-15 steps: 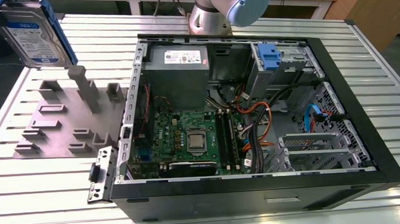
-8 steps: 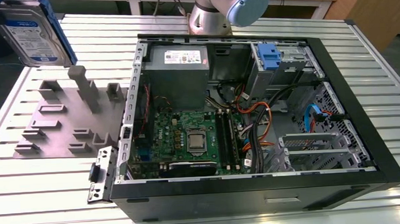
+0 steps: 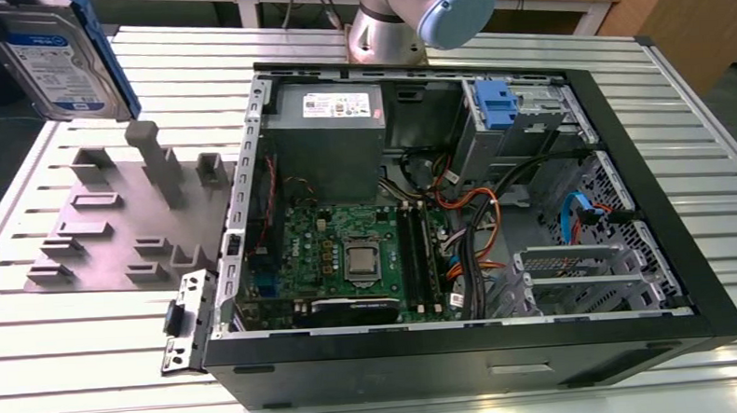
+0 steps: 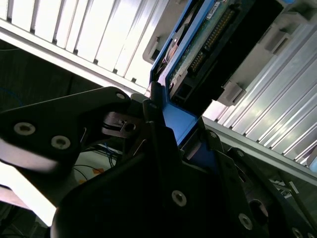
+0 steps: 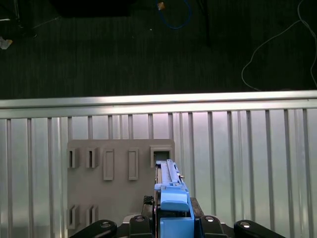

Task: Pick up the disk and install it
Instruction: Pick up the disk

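Slatted metal table [image 3: 52, 370] lies below me, carrying a grey holder [image 3: 108, 227] beside the open computer case [image 3: 707, 276]. My gripper [image 5: 174, 220] clamps the disk [image 3: 53, 62] by its blue rail, raised above the holder.

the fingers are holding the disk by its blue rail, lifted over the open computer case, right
No. The fingers do hold the disk by its blue rail, but it is lifted over the grey fixture plate, not the open computer case. The exterior view shows it off the case's side, toward that view's left, and the first wrist view shows the plate beneath it.
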Tool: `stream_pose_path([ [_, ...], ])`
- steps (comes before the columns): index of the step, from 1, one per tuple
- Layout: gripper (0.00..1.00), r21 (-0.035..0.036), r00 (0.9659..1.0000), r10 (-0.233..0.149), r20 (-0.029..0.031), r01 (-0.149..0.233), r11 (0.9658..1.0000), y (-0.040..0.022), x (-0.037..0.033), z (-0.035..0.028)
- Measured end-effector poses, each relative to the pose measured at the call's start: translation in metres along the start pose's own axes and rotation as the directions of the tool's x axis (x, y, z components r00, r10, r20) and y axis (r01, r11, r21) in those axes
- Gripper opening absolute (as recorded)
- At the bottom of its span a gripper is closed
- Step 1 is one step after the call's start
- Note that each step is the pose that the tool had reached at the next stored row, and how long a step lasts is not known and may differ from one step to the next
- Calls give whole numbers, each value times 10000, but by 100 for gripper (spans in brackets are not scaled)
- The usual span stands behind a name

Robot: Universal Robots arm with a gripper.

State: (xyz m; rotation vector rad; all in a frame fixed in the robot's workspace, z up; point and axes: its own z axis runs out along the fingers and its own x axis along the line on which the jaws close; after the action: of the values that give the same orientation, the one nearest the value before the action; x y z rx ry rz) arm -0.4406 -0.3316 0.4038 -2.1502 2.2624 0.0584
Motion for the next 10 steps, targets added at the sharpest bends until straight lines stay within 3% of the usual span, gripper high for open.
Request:
stream_pose_path([
  [10, 36, 0, 10000, 1, 0, -1, 10000, 1, -3, -63],
])
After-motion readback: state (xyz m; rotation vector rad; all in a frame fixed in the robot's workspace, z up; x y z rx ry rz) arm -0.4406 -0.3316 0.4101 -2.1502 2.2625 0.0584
